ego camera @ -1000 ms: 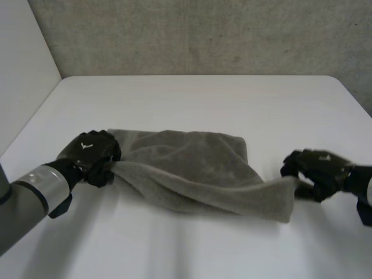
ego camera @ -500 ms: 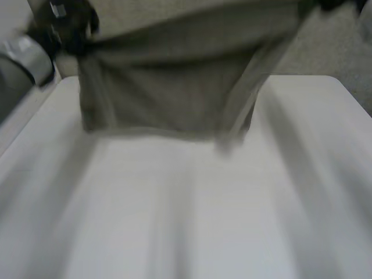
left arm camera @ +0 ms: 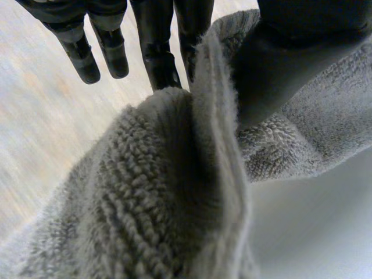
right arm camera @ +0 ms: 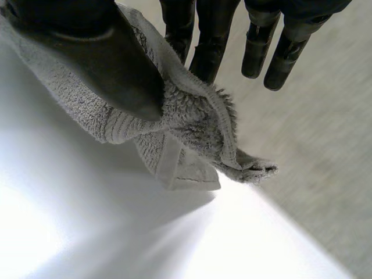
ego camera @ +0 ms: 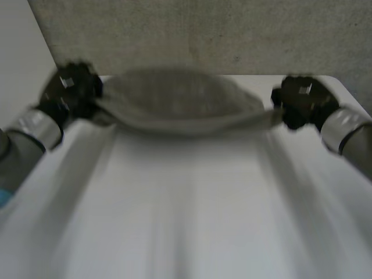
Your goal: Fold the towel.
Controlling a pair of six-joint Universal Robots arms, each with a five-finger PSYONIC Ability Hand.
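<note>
The grey terry towel (ego camera: 180, 103) sags between both hands at the far side of the white table (ego camera: 186, 209). The left hand (ego camera: 71, 90) pinches one end between thumb and fingers; the right hand (ego camera: 299, 102) clamps the other end the same way

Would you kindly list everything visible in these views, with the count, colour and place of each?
wall: one, grey, at the back.
table: one, white, in front of the wall.
towel: one, grey-brown, stretched along the table's far side, held at both ends.
left hand: one, black, pinching the towel's left end between thumb and fingers.
right hand: one, black, pinching the towel's right end the same way.
left arm: one, grey, at the table's left side.
right arm: one, grey, at the table's right side.
</note>
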